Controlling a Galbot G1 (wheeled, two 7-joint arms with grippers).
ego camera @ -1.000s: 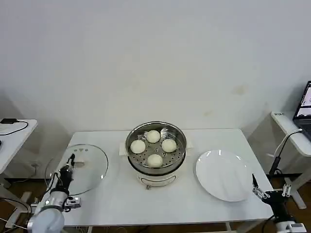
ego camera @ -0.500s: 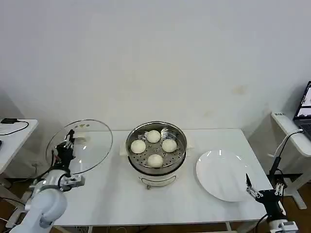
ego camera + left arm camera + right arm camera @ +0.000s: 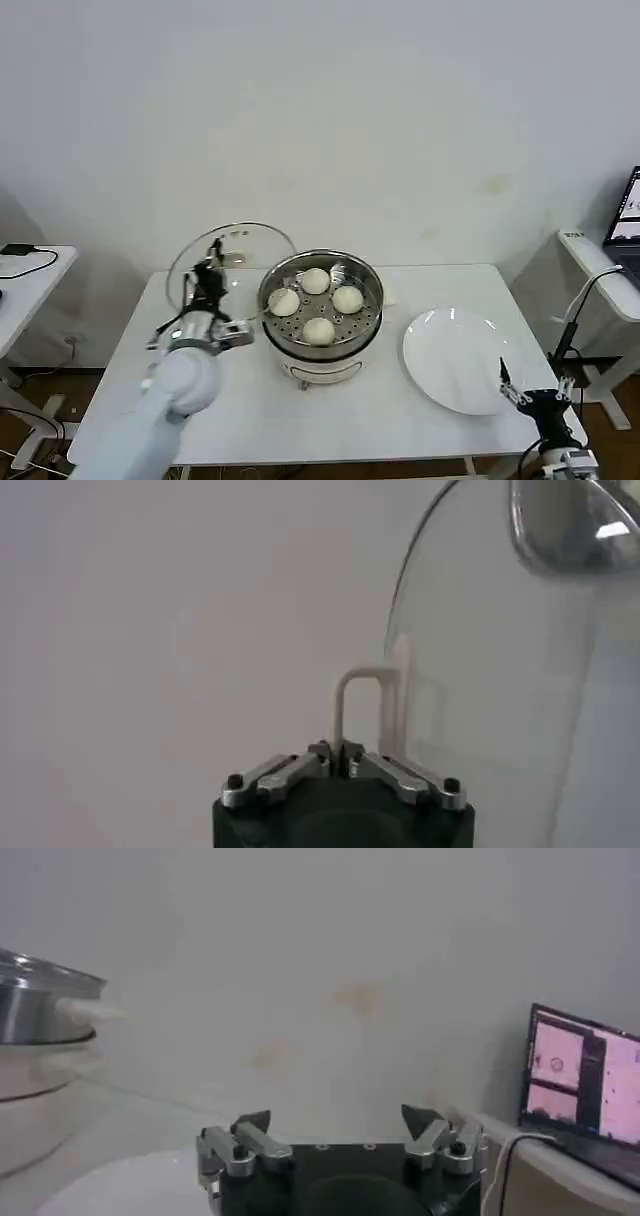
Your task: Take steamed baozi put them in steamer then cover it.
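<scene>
Four small round off-white steamed baozi point(image 3: 317, 301) sit on the perforated tray inside the round shiny stainless-steel steamer point(image 3: 322, 312), which stands mid-counter on the white counter point(image 3: 380, 405); all that remains, by my judgement, is covering it; the round clear glass lid point(image 3: 232, 265) hangs tilted on edge just left of the pot, clear of its rim, its white loop handle point(image 3: 362, 712) pinched by the left gripper's point(image 3: 205, 283) fingers; the lid must travel rightward and level out; the right gripper point(image 3: 526, 394), fingers spread, idles beside the flat white plate point(image 3: 462, 360).
</scene>
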